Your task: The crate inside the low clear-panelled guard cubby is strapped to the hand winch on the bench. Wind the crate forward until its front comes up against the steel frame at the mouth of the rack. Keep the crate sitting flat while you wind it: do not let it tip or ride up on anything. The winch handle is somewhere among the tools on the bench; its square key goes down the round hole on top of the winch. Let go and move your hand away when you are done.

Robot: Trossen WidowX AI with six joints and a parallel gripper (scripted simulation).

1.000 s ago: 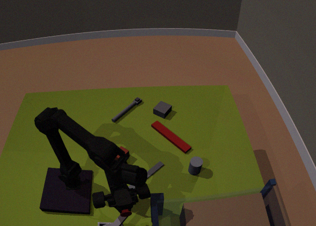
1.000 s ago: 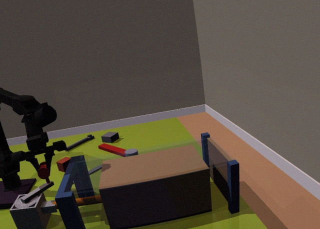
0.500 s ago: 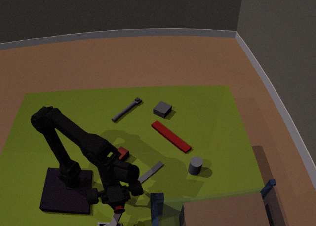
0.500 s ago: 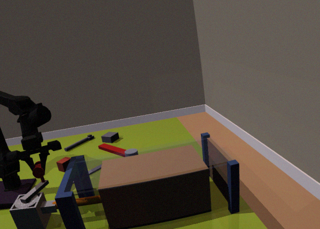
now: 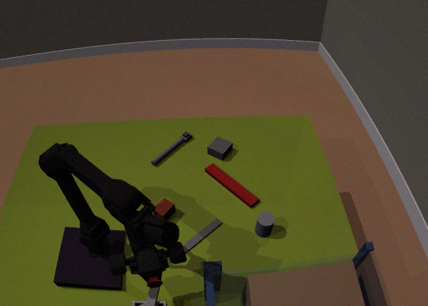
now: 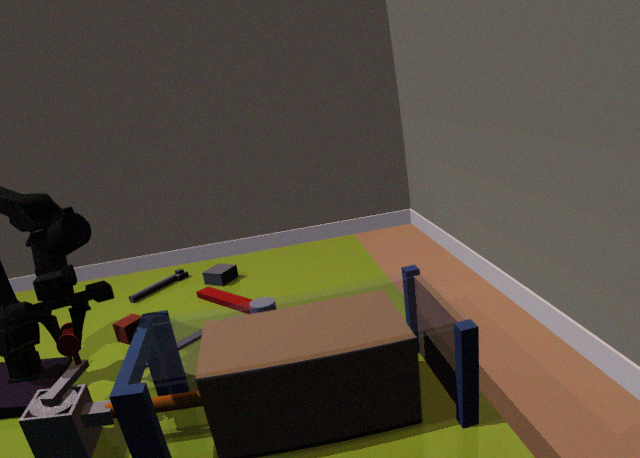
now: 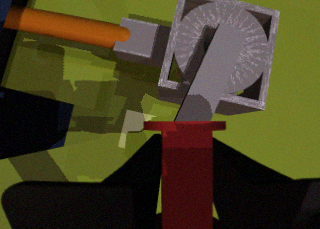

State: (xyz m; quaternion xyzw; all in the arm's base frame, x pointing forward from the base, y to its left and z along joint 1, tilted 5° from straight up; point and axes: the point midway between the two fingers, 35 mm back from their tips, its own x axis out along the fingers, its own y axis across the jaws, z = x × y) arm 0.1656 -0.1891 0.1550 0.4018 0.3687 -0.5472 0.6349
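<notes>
"How far along are we?"

"My gripper (image 5: 154, 278) (image 6: 67, 338) (image 7: 180, 141) is closed on the red knob (image 5: 154, 282) (image 6: 67, 340) (image 7: 187, 164) of the winch handle (image 5: 153, 294) (image 6: 66, 382) (image 7: 214, 64), which sits atop the winch (image 5: 162, 302) (image 6: 56, 437) (image 7: 270, 59). Fitting looks done; winding remains."

"And the crate (image 5: 303, 285) (image 6: 310, 381)?"

"Within the cubby, apparently flat, its front apart from the blue steel frame (image 5: 209, 288) (image 6: 131, 388); the orange strap (image 6: 173, 401) (image 7: 70, 28) spans between."

"Edges, room?"

"The frame's near post stands beside the winch, so I judge that side tightest. The red block (image 5: 164, 208) (image 6: 126, 329) lies away from the winch. Release and withdrawal remain."
</notes>
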